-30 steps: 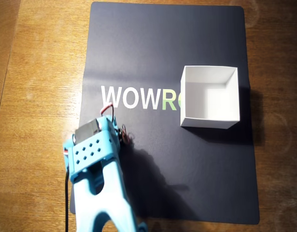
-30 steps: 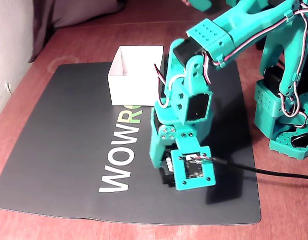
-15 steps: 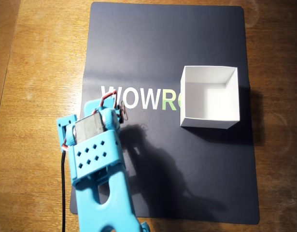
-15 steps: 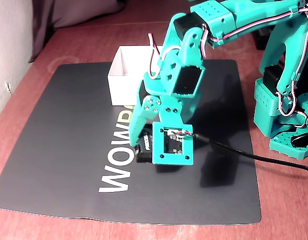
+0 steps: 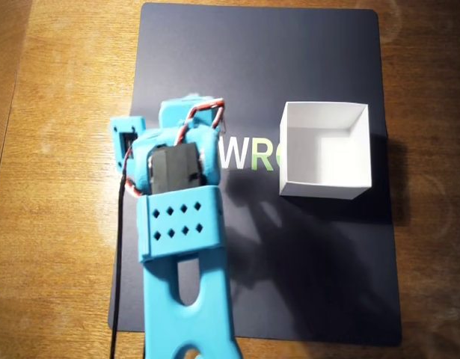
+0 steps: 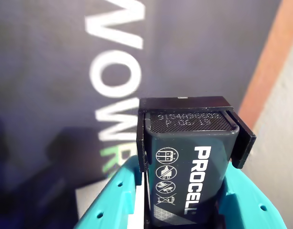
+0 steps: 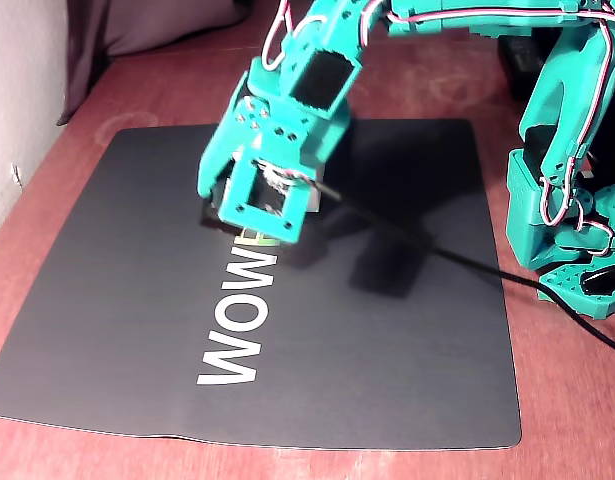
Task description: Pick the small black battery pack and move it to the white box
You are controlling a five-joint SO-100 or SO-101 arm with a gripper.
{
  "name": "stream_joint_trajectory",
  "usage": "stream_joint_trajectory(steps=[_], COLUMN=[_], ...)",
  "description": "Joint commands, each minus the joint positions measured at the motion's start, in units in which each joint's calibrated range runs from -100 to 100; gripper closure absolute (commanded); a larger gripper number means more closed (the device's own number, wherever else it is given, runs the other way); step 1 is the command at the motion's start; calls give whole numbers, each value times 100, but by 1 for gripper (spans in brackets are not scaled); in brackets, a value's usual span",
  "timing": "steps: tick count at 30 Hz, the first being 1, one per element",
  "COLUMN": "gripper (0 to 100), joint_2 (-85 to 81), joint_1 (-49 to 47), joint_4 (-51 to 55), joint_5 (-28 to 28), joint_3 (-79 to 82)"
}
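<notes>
1. One small black battery pack sits squeezed between the two turquoise fingers of the gripper in the wrist view. White letters on it say PROCELL.
2. Up in the air it hangs, over the dark mat.
3. From above, the arm covers some of the mat's white letters.
4. At 3 o'clock from the arm stands the white box, well apart from it.
5. Brown wooden table lies all around the mat.
</notes>
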Motion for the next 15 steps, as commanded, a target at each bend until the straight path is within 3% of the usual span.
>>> stream_joint_trajectory(steps=[1, 15], gripper=[94, 94], joint_2=[-288, -305], joint_1=[543, 2350], joint_4=[-65, -21], joint_5=[-29, -224], joint_3=[-627, -1117])
